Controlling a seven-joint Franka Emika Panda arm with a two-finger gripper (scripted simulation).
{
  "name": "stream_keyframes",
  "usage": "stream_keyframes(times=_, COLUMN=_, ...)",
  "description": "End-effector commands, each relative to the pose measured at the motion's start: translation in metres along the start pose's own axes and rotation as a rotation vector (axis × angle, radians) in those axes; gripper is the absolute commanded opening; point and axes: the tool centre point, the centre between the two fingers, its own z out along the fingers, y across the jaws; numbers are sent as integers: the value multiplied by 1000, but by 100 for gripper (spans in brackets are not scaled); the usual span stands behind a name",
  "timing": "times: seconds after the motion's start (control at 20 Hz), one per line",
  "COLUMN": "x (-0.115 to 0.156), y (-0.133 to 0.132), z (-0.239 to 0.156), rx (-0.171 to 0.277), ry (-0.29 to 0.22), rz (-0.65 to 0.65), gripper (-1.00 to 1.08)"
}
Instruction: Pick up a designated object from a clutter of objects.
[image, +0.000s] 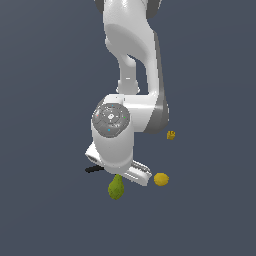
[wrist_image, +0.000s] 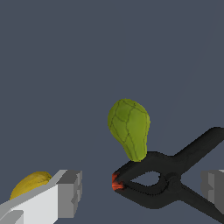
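The olive-green pear lies on the dark floor just under the arm's hand; in the wrist view the pear shows its mottled skin, with the tapered end touching the black spring clamp. The clamp has an orange tip, and in the exterior view the clamp pokes out from behind the hand. The yellow lemon lies to the exterior view's right of the pear; the lemon also shows beside one finger. My gripper is open above the clamp and holds nothing. In the exterior view the fingers stick out below the hand.
A tiny yellow piece lies farther back on the exterior view's right. The white arm rises over the middle of the scene. The floor is flat dark grey.
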Motion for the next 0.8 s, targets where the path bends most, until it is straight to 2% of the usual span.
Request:
stream_keyframes(times=0.0, x=7, y=1, z=16, rx=0, ry=0, rz=37, gripper=100)
stream_keyframes(times=0.35, x=18, y=3, z=45, rx=-2, ry=-1, rz=98, gripper=100)
stream_keyframes(times=0.75, x=19, y=4, z=53, rx=-3, ry=-2, rz=107, gripper=100)
